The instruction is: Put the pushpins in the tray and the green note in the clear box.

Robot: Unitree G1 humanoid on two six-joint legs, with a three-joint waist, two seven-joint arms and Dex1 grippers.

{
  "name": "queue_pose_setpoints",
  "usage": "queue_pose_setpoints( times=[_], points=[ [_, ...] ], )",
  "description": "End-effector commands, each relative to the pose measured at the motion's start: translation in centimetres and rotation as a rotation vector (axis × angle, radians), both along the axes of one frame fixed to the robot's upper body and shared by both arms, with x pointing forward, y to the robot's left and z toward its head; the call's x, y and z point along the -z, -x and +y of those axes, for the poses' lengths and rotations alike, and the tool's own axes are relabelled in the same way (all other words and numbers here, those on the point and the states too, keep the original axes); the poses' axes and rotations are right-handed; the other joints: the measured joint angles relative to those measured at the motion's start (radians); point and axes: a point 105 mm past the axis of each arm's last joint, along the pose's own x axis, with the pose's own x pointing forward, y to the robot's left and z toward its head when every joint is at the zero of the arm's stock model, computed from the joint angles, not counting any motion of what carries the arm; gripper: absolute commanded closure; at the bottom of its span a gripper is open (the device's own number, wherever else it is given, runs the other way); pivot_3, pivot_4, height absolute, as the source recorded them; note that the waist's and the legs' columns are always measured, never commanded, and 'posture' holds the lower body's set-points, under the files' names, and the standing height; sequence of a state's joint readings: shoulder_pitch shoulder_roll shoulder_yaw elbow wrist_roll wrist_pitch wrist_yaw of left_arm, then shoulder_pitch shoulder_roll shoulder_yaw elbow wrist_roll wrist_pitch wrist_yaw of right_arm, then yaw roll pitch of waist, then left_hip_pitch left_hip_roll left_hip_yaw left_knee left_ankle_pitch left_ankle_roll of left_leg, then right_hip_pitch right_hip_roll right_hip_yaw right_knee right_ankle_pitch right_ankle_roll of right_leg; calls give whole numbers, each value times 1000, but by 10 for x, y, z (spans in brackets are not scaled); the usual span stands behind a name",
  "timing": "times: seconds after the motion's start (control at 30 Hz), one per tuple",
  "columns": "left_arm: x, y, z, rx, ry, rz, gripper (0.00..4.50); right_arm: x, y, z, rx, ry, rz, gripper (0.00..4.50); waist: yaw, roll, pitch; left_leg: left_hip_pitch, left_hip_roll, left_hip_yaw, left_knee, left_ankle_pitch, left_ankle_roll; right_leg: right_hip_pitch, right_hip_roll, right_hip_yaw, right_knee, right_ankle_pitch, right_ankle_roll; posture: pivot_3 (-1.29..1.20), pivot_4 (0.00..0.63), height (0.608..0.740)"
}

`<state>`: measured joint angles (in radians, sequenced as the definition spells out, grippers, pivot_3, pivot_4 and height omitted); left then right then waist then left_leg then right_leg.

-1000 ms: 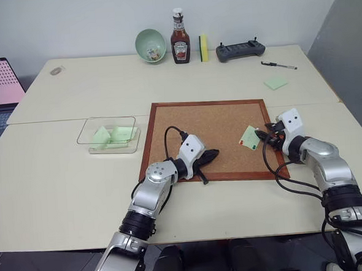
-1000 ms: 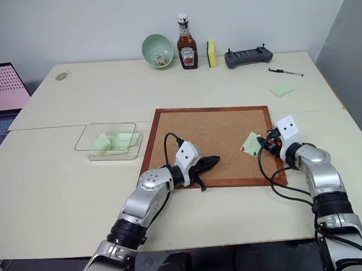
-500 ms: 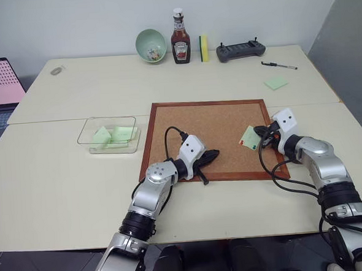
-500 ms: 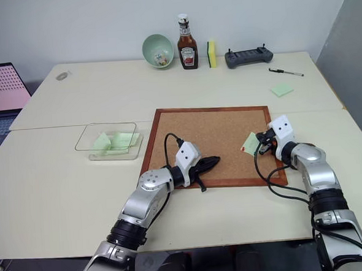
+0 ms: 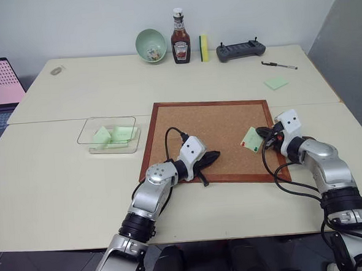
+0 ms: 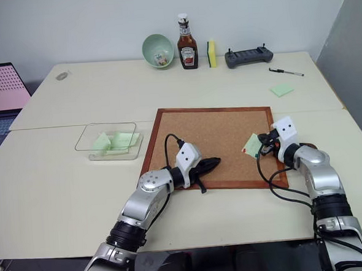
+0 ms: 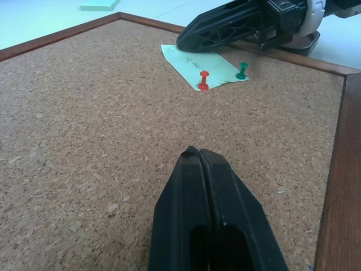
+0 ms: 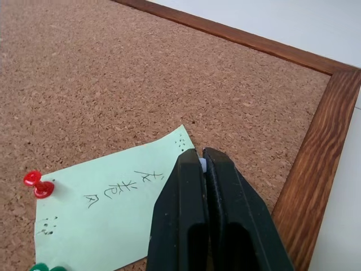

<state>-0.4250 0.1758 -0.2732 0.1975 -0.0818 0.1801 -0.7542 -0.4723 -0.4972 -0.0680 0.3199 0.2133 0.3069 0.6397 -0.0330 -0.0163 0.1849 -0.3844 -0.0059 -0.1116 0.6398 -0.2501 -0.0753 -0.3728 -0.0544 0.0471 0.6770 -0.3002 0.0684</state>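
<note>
Gripping: right tool (image 8: 204, 164) shut on a white pin (image 8: 202, 164) at the note (image 8: 113, 217) corner; left tool (image 7: 200, 155) shut, empty.
Note: corkboard (image 5: 186, 120), red pin (image 8: 35, 182) and green pin (image 8: 42, 267) hold it.
Handling: pins tiny, slippery; pinch heads. Paper tears easily.

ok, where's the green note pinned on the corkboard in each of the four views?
Left eye view: green note near the corkboard's right edge, at the right gripper.
Right eye view: same spot.
Left wrist view: far across the cork, under the right gripper.
Right wrist view: close up, right gripper's fingers at its edge.
Shared landmark: the red pushpin at the note's corner.
</note>
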Motion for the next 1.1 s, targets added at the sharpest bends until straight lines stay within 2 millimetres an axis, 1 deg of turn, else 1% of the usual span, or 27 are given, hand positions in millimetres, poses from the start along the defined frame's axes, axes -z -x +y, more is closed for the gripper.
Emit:
queue_pose_setpoints(
  times=[0.03, 0.57, 0.67, 0.77, 0.83, 0.97, 1.0, 1.1],
  points=[
    [25, 12, -3, 28, -52, 84, 4500, -38, -2, -1, 6, -53, -112, 4458, 0, 0, 0, 0, 0, 0, 0, 0, 0, 0, 0, 0, 0, 0, 0, 0, 150, 740],
    [29, 13, -3, 17, -50, 107, 4500, -57, -2, 6, -6, -93, -139, 4458, 0, 1, -1, 0, 0, 0, 0, 0, 0, 0, 0, 0, 0, 0, 0, 0, 150, 740],
    [29, 13, -3, 17, -50, 109, 4500, -60, -1, 6, -6, -94, -144, 4458, 1, 1, -1, 0, 0, 0, 0, 0, 0, 0, 0, 0, 0, 0, 0, 0, 150, 740],
    [29, 14, -4, 19, -51, 111, 4500, -71, 2, -1, 10, -102, -171, 4458, 1, 1, -1, 0, 0, 0, 0, 0, 0, 0, 0, 0, 0, 0, 0, 0, 150, 740],
    [30, 14, -4, 21, -52, 112, 4500, -77, 8, -6, 8, -100, -183, 4458, 1, 1, -1, 0, 0, 0, 0, 0, 0, 0, 0, 0, 0, 0, 0, 0, 150, 740],
    [30, 13, -4, 20, -52, 112, 4500, -83, 32, -20, -7, -37, -190, 4458, 4, 3, -2, 0, 0, 0, 0, 0, 0, 1, 0, 0, -1, 0, 0, 0, 150, 740],
    [30, 13, -4, 19, -52, 112, 4500, -82, 40, -25, -11, -8, -184, 4458, 6, 3, -2, -1, 0, -1, 0, 0, 0, 1, 0, -1, -1, 0, 0, 0, 150, 740],
    [30, 11, -4, 22, -53, 112, 4500, -71, 64, -45, -22, 154, -142, 4458, 8, 4, -2, -1, -1, -1, -1, -1, 1, 1, 0, -1, -4, 0, 0, 0, 150, 740]
  ],
)
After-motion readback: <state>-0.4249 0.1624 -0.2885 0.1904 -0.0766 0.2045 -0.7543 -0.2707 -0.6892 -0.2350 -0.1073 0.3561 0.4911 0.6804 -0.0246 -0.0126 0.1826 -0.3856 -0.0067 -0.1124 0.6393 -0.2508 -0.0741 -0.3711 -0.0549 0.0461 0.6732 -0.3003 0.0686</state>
